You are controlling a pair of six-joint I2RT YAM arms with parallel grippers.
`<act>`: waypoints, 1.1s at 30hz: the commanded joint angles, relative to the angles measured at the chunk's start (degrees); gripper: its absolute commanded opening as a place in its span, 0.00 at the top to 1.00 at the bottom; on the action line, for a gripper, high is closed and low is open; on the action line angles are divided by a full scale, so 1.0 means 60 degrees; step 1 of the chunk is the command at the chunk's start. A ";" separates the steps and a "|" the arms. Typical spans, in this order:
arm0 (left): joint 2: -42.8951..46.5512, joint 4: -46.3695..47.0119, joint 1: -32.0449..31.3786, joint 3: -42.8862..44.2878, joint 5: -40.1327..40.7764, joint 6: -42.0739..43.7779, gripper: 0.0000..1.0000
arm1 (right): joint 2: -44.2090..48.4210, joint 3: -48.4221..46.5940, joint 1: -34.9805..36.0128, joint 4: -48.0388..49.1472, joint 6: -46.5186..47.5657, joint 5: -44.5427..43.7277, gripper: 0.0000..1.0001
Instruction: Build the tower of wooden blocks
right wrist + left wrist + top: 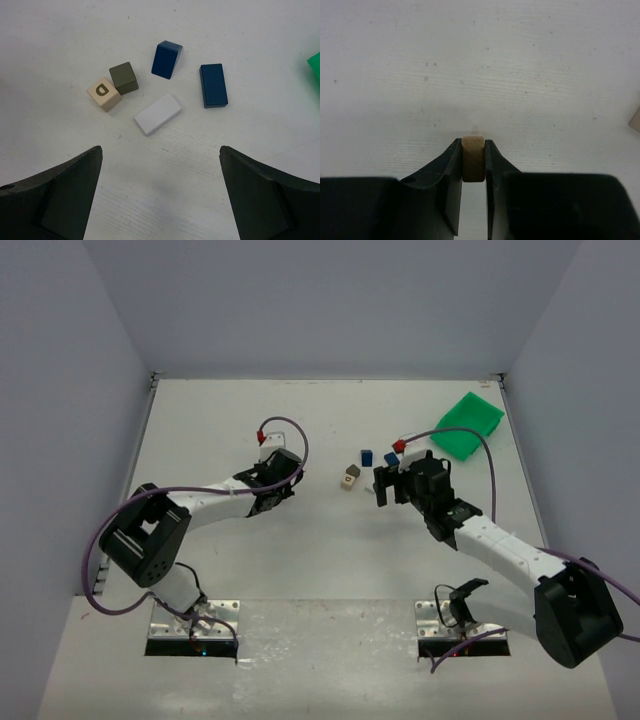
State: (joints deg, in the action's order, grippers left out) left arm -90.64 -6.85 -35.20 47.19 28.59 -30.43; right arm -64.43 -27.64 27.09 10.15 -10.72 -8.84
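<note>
No stack stands; the blocks lie loose. My left gripper (472, 143) is shut on a plain tan wood block (473, 159) just above the table; in the top view it (284, 486) is left of the loose blocks. My right gripper (160, 150) is open and empty, just short of the group. The group holds a tan block marked D (104, 94), an olive cube (124, 78), a dark blue block (166, 59), a flat dark blue block (214, 85) and a flat white block (157, 113). In the top view the tan D block (349, 478) and one blue block (366, 457) lie between the grippers.
A green plastic bin (468, 425) lies at the back right, and its edge shows in the right wrist view (315, 65). A corner of a tan block (635, 120) shows at the right edge of the left wrist view. Grey walls enclose the white table (220, 420).
</note>
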 commanded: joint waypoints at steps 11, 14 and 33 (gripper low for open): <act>0.0430 0.1418 -0.0022 -0.0466 -0.0412 0.0310 0.90 | -0.0146 -0.0535 -0.0018 -0.0036 0.0146 -0.0372 0.01; 0.0343 0.1392 -0.0022 -0.0410 -0.0428 0.0339 0.84 | -0.0159 -0.0520 -0.0017 0.0007 0.0145 -0.0472 0.01; 0.0169 0.1405 -0.0022 -0.0464 -0.0584 0.0310 0.68 | -0.0158 -0.0623 -0.0006 -0.0195 0.0190 -0.0668 0.01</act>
State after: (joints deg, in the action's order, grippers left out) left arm -90.21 -1.04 -35.20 44.19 25.64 -28.73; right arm -65.34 -28.43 27.09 8.00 -10.09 -11.71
